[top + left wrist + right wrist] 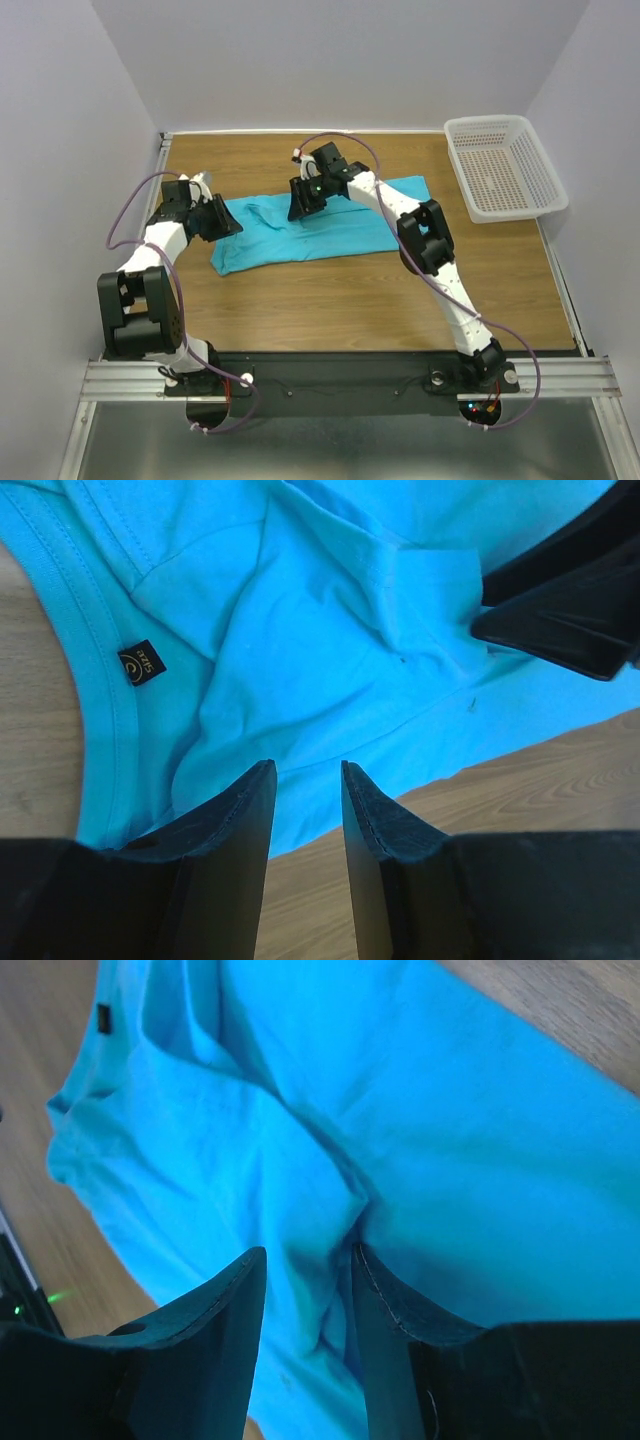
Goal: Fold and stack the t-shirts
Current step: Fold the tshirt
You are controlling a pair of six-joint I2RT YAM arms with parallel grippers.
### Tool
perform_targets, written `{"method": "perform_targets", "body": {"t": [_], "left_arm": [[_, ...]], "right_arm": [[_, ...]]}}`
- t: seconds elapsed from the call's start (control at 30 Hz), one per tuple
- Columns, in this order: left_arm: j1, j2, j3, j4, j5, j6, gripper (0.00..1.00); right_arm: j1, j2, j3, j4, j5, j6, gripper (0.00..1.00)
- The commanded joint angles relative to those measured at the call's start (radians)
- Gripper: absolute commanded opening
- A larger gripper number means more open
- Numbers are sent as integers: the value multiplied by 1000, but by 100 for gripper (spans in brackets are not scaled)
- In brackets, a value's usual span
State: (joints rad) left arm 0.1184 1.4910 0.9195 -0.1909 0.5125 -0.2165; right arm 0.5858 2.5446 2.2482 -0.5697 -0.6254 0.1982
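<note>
One turquoise t-shirt (330, 225) lies across the middle of the wooden table (350, 300), folded into a long band with wrinkles at its left end. My left gripper (222, 216) hovers at that left end. In the left wrist view it (305, 775) is open over the shirt (330, 630) near its edge, with nothing between the fingers; the collar and a black size label (141, 663) lie to the left. My right gripper (303, 205) is over the shirt's far edge near its middle. In the right wrist view it (307, 1255) is open, and a loose ridge of fabric (350, 1200) runs between its fingers.
A white perforated plastic basket (505, 165) stands at the table's far right corner. Grey walls close in the table on the left, back and right. The right gripper's black fingers (560, 610) show at the upper right of the left wrist view.
</note>
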Motion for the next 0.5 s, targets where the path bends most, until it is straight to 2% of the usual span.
{"method": "perform_targets", "body": {"t": [0.0, 0.2, 0.47], "left_arm": [[-3, -61, -28, 18, 26, -23, 43], [-3, -20, -77, 7, 18, -40, 43], [-5, 38, -105, 15, 23, -40, 43]], "right_arm": [[3, -9, 59, 80, 128, 102, 45], [9, 5, 51, 106, 133, 122, 44], [29, 22, 47, 114, 113, 127, 37]]}}
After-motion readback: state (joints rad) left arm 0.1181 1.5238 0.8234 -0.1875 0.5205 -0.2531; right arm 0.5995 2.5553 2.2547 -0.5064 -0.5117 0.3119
